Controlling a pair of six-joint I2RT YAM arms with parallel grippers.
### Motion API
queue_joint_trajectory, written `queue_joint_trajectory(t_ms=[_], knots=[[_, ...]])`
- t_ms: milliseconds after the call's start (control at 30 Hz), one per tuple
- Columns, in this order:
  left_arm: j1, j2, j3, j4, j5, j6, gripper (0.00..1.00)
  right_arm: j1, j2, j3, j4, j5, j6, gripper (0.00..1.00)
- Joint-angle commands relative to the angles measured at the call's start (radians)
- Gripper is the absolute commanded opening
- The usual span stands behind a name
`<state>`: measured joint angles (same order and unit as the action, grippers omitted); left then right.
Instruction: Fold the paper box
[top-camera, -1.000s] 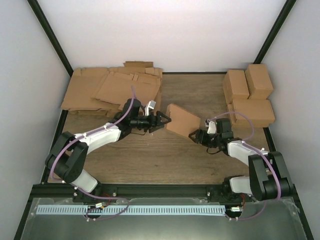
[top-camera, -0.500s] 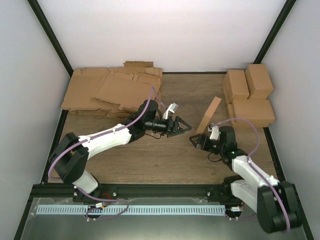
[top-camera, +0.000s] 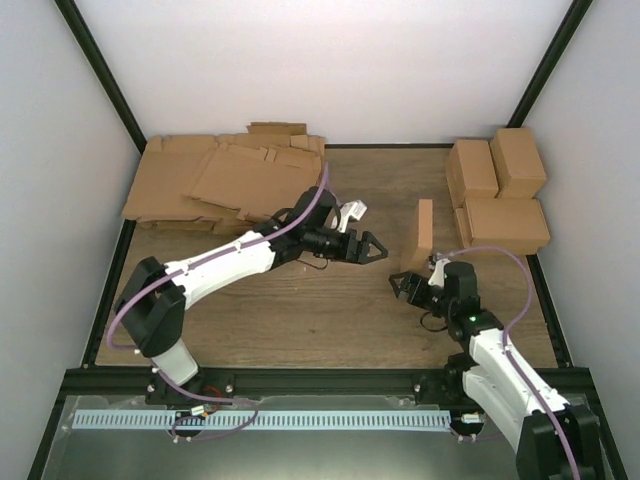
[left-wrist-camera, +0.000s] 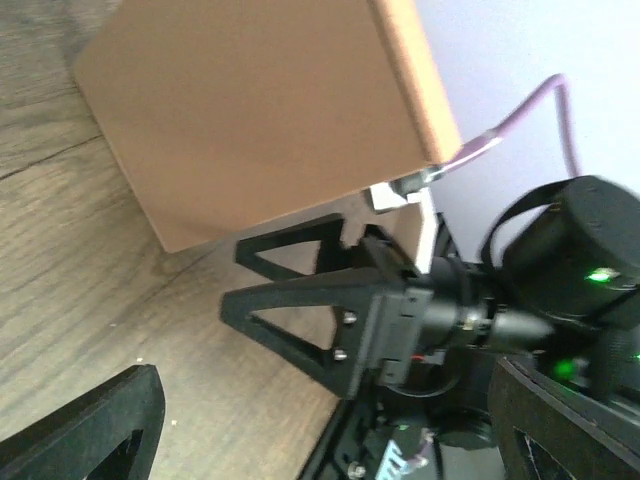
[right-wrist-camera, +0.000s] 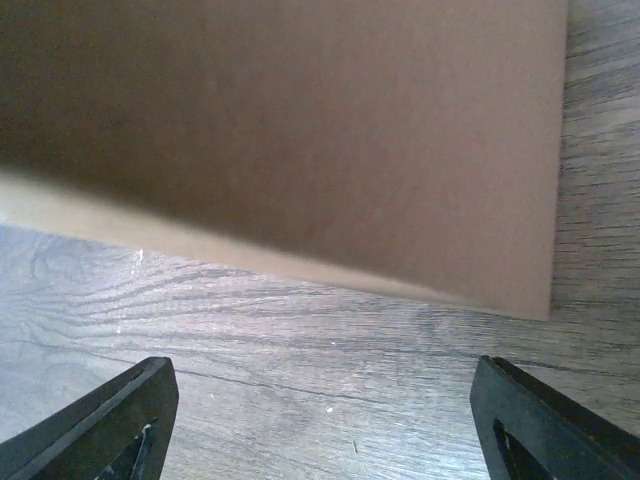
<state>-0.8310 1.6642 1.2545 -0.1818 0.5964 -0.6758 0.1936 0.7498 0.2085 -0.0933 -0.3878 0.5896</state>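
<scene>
Top external view: box (top-camera: 424, 228) stands upright on a narrow edge, right of table centre, seen edge-on from above. Nothing grips it. Right gripper (top-camera: 407, 282) sits just on the near side of its foot, jaws spread, empty; its wrist view shows the box's broad face ahead of the fingers, not between them. Left gripper (top-camera: 378, 249) is near the left face but apart from it, also spread and empty.

Risk, as judged: box is balanced on a slim base with no support. A brush from a finger, or a one-sided push, would likely tip it flat. Tipped rightward, it would land against the stacked boxes (top-camera: 497, 190) just beside it. Closing on the thin edge alone could twist it or crush a panel. Flap state cannot be told.

Room: bare table (top-camera: 300, 320) lies left of the box and nearer than it. Right side is tight against the stack. Sheets (top-camera: 220, 178) are far left, well apart. Left arm (top-camera: 230, 265) stretches across the middle, partly taking the right gripper's leftward path.
</scene>
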Motion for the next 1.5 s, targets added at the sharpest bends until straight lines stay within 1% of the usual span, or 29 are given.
queue_joint_trajectory(t_ms=[0, 200, 267, 433, 667, 967, 1067, 1300, 1467], knots=[[-0.003, 0.071, 0.019, -0.082, -0.064, 0.120, 0.91, 0.007, -0.002, 0.116, -0.109, 0.051, 0.018, 0.84], [-0.003, 0.170, 0.026, 0.000, -0.050, 0.100, 0.92, 0.007, 0.025, 0.235, -0.193, 0.102, -0.007, 0.85], [-0.003, 0.163, 0.025, 0.013, -0.065, 0.097, 0.92, 0.007, 0.043, 0.257, -0.213, 0.129, -0.019, 0.84], [-0.003, 0.119, 0.023, -0.002, -0.117, 0.121, 0.92, 0.009, 0.030, 0.296, -0.219, 0.127, -0.052, 0.81], [-0.003, 0.095, 0.008, -0.018, -0.133, 0.131, 0.93, 0.012, -0.022, 0.378, -0.271, 0.229, -0.116, 0.80], [-0.004, 0.066, -0.010, -0.031, -0.136, 0.146, 0.93, 0.013, 0.020, 0.420, -0.290, 0.277, -0.180, 0.81], [-0.003, 0.057, -0.022, -0.031, -0.135, 0.149, 0.93, 0.014, 0.020, 0.407, -0.273, 0.293, -0.205, 0.82], [-0.003, 0.040, -0.035, -0.037, -0.138, 0.155, 0.93, 0.015, 0.021, 0.366, -0.192, 0.259, -0.275, 0.83], [-0.002, 0.016, -0.037, -0.056, -0.158, 0.165, 0.93, 0.015, 0.007, 0.380, -0.211, 0.224, -0.275, 0.83]])
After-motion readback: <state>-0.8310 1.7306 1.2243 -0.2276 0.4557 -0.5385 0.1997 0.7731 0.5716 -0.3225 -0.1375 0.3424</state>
